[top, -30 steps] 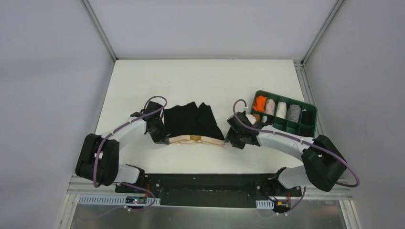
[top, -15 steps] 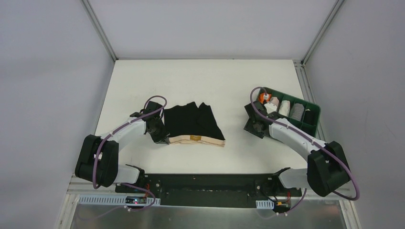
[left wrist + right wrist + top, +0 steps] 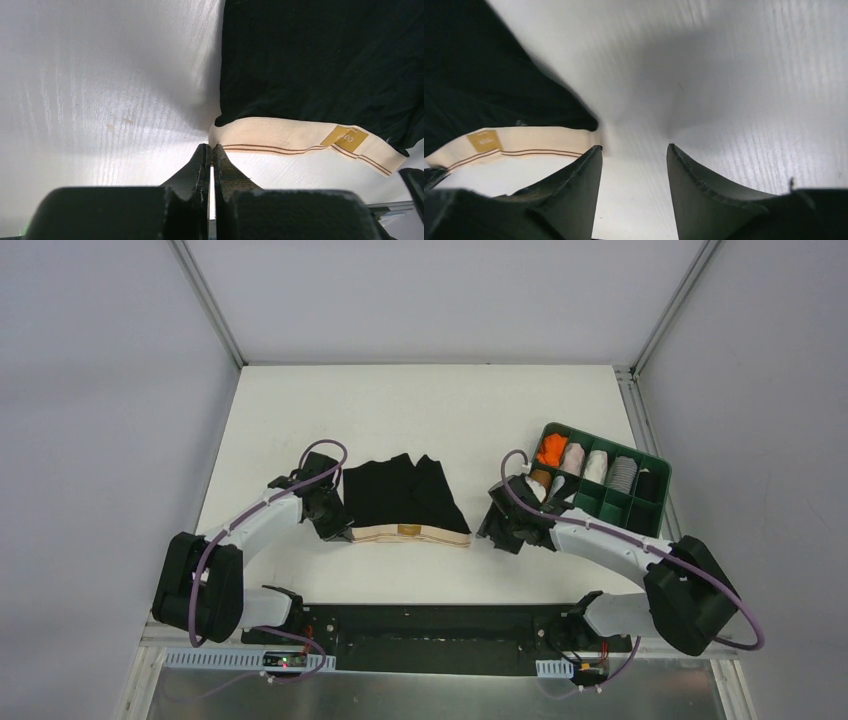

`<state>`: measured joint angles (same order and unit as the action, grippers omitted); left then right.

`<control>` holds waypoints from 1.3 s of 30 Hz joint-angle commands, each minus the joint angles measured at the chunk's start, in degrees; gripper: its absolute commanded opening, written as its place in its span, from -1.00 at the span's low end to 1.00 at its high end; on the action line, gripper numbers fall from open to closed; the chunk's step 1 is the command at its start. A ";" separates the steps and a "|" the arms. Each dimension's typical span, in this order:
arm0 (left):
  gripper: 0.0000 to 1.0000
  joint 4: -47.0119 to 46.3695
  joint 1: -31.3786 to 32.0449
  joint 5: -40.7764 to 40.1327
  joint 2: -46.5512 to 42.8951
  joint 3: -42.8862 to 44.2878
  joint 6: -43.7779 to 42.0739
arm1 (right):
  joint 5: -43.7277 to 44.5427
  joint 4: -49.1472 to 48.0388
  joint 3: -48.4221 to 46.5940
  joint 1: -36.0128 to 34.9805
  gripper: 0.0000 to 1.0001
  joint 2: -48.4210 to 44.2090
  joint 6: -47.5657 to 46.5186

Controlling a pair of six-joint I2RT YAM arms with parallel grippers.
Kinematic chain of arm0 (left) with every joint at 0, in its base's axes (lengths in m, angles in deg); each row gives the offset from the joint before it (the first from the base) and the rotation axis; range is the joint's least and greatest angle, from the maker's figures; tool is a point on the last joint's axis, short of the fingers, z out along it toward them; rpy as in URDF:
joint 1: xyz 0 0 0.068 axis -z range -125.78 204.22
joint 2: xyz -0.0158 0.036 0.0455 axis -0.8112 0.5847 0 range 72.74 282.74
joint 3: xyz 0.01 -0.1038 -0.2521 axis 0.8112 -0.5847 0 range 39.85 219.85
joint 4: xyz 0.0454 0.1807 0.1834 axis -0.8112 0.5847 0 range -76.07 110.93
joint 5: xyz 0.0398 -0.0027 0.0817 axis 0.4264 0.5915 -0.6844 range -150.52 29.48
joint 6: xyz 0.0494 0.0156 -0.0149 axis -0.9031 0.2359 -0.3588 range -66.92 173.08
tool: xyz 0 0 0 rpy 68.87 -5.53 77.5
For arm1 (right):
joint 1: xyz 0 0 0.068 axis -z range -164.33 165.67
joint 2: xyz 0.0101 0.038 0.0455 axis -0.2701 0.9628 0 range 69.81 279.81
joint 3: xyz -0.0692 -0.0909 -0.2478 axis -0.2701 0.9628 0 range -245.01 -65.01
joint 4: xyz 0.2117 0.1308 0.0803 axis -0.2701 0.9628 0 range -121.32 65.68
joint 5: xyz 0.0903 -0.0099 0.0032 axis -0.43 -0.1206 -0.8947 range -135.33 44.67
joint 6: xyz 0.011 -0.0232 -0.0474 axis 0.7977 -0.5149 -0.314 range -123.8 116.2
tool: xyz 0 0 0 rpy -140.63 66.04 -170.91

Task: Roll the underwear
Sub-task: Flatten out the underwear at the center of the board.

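Underwear [image 3: 405, 495] lies flat, left gripper [image 3: 210, 148] shut at one waistband [image 3: 280, 140] end, right gripper [image 3: 633, 148] apart beside the other, likely to straighten it.

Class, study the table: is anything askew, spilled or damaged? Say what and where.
Nothing is spilled or damaged. The underwear lies slightly askew: its waistband bows and slants instead of running straight, and its far hem is jagged and uneven.

Seen from above our arms, the underwear [image 3: 405, 495] lies mid-tabletop [image 3: 400, 410], waistband toward us. Our left pincer [image 3: 338, 532] sits at the waistband's left end, our right pincer [image 3: 497, 530] just beside its right end. Behind and right of that, a tray [image 3: 655, 510] holds rolled garments [image 3: 585, 462] in its compartments.
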<state>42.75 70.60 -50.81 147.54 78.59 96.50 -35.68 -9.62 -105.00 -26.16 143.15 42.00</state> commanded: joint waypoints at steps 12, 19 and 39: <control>-1.00 2.21 -0.82 -1.59 -0.41 1.76 -1.10 | -13.43 -16.65 5.42 -1.79 -0.13 8.92 12.53; -1.00 3.11 -0.82 -1.45 -1.03 2.03 -1.51 | -10.78 -11.91 3.07 -2.30 -1.00 7.56 11.70; -1.00 26.25 -10.64 3.10 14.06 69.62 -15.08 | -8.95 10.51 -56.60 10.43 -1.00 17.37 -13.96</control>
<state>62.92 61.59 -47.66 160.11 136.17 85.68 -44.53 -4.49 -151.95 -16.71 157.62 33.68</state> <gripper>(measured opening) 0.011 0.016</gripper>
